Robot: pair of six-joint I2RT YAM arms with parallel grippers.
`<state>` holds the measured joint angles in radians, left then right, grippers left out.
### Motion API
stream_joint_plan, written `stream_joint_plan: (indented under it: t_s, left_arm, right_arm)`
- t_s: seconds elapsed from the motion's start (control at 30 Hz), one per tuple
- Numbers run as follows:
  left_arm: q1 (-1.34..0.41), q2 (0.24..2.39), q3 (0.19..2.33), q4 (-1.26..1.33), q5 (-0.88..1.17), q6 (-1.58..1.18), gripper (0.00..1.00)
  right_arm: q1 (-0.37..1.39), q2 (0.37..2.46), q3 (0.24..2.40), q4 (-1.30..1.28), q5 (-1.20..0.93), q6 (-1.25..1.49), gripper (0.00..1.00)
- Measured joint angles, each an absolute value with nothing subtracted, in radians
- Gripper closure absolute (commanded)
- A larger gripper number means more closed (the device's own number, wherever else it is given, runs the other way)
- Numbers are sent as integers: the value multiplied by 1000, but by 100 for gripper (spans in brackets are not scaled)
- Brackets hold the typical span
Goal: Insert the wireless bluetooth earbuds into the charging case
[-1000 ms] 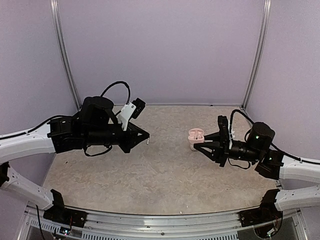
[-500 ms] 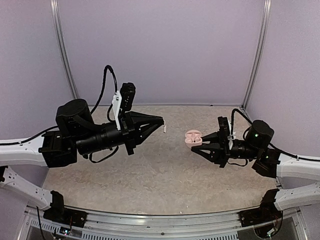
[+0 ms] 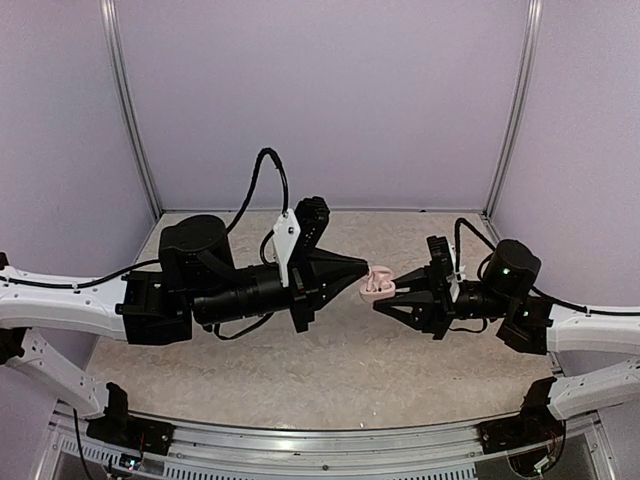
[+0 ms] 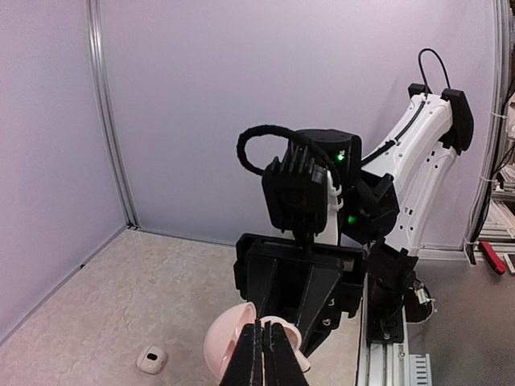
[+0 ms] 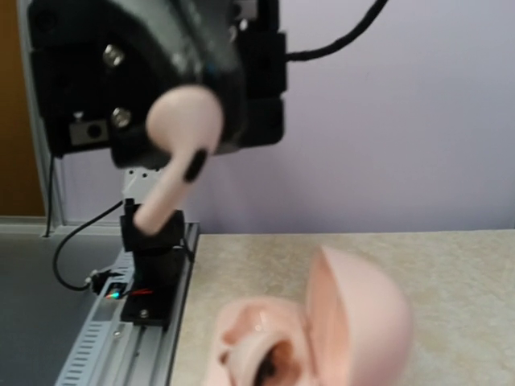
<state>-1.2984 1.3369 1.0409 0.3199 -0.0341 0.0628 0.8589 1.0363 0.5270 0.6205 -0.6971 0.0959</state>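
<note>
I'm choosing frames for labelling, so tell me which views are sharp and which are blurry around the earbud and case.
Right wrist view: the earbud and the open charging case are soft and out of focus. Left wrist view: the left pincer is sharp. Top external view: evenly lit and sharp, though the earbud is too small to make out.

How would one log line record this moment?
left jaws: shut on earbud | right jaws: shut on charging case, lid open | earbud: unseated

1 earbud (image 5: 173,157) above open charging case (image 5: 346,314) — apart.
</note>
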Motion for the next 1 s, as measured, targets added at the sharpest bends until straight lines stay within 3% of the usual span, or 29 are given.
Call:
stream_joint_plan:
  t_s: [1.0]
  left_arm:
    - [-1369,1386,1071,326,-302,255,97]
  right_arm:
    - [882,1082,527,741,-703,282,100]
